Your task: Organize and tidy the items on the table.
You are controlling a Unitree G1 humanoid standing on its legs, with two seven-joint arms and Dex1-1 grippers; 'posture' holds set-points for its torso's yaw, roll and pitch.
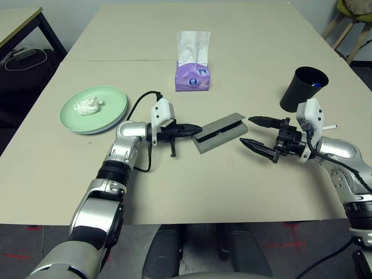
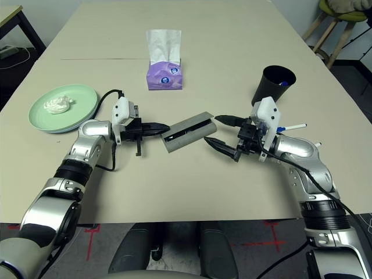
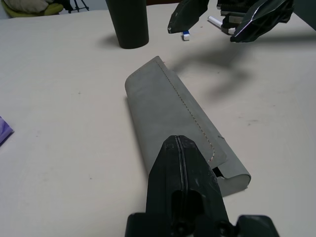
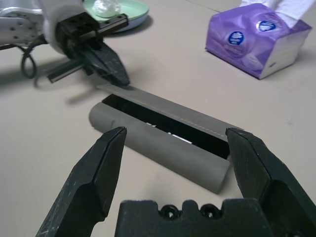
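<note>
The left arm reaches in from the near left, forearm angled toward the middle of the surface (image 1: 244,192), wrist bent so the left gripper (image 1: 195,129) points almost level toward the robot's right. Its jaws are pressed together, and their tip sits at the near-left end of the case (image 1: 221,132), at the edge of the raised flap; whether it touches cannot be told. The right arm comes in from the near right, elbow out, and the right gripper (image 1: 251,131) points level toward the left. Its jaws are spread wide, holding nothing, one above and one below the line of the case's right end, just short of it.

The case lies in the middle of the surface between the two grippers, slanted, its flap lifted so the dark inside shows with something pale lying within. Beyond the right wrist stands the cup (image 1: 303,88) with something blue inside, and just beside it lies the pen (image 2: 295,126), partly hidden by the right gripper's body. The plates (image 1: 93,109) sit stacked at the left, well apart from the case, with the tissue wad (image 1: 88,106) on top. A purple tissue box (image 1: 192,75) stands farther back near the seam.

Open room lies in front of the case toward the near edge, and across the far half behind the tissue box.
</note>
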